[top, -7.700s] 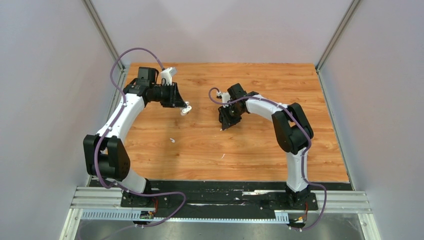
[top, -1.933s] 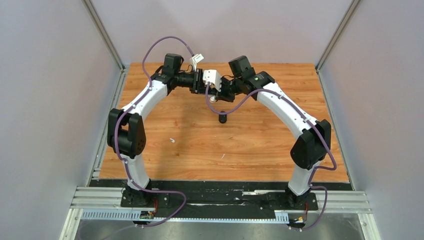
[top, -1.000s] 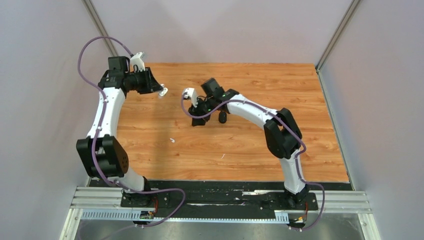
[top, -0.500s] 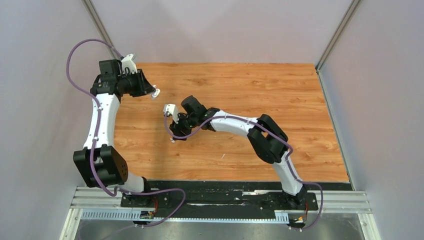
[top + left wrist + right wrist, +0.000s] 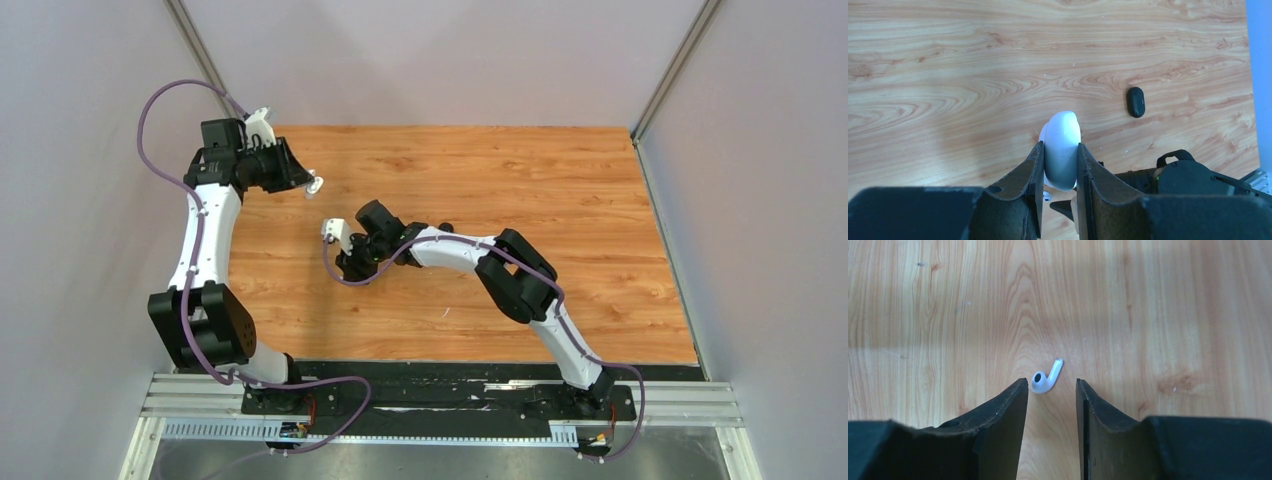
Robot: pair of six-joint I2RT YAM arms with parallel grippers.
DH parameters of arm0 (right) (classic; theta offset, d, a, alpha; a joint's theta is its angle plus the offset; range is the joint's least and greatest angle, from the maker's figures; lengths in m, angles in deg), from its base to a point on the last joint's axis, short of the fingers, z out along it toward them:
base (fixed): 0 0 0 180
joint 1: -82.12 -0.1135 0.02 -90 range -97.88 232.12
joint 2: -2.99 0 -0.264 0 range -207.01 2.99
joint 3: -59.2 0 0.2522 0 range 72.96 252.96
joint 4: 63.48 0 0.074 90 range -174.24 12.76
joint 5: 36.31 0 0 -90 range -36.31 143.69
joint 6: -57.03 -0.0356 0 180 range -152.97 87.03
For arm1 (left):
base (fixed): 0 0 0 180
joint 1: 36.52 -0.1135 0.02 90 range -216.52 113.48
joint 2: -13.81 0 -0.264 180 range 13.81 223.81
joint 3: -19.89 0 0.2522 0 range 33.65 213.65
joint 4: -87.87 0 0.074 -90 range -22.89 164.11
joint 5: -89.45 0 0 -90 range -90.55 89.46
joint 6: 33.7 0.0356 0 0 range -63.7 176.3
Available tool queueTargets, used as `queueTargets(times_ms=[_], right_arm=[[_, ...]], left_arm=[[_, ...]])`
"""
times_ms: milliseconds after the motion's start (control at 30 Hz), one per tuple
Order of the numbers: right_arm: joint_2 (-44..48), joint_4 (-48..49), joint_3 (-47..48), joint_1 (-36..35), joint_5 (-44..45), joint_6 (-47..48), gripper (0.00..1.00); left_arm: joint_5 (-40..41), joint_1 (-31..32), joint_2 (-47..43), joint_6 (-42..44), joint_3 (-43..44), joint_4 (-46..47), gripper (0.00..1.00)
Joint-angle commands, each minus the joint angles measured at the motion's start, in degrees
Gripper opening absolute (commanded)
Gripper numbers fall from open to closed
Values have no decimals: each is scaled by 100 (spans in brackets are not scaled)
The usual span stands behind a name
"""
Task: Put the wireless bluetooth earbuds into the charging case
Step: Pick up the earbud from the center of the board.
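Observation:
My left gripper (image 5: 308,182) is raised over the table's far left and is shut on an open white charging case (image 5: 316,184), which shows clamped between the fingers in the left wrist view (image 5: 1062,150). My right gripper (image 5: 352,268) is low over the left middle of the table, open. In the right wrist view a white earbud (image 5: 1045,377) with a short stem lies on the wood just ahead of the open gripper (image 5: 1049,386), nearer the left fingertip. The same earbud (image 5: 1046,196) shows below the case. Other earbuds are out of view.
A small black oval object (image 5: 446,228) lies mid-table behind the right forearm, also in the left wrist view (image 5: 1135,101). A tiny white speck (image 5: 446,312) lies nearer the front. Grey walls and metal posts bound the wooden table (image 5: 600,250).
My right arm has swung from mid-table to the left and down, bringing its open gripper over the white earbud. My left arm, still holding the case, has barely moved in the last half second.

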Motion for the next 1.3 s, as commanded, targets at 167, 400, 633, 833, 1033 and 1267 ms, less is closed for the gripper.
queueTargets(times_ms=[167,400,633,833,1033,1267], right_arm=[[-316,368,431,-35,-344,186,39],[-339,243,405,-32,-366,243,33],[-301,60,376,2,67,430,36],[-291,81,354,18,481,417,36],[-323,101,387,1,751,275,37],[-229,20,212,6,946,341,36]], left_arm=[[-210,-61,91,-129,121,242,0],[-240,-59,121,-133,135,236,0],[-258,-60,105,-177,109,262,0],[-277,-62,99,-211,73,302,0],[-308,-55,75,-218,28,310,0],[-357,-60,43,-270,-60,378,0]])
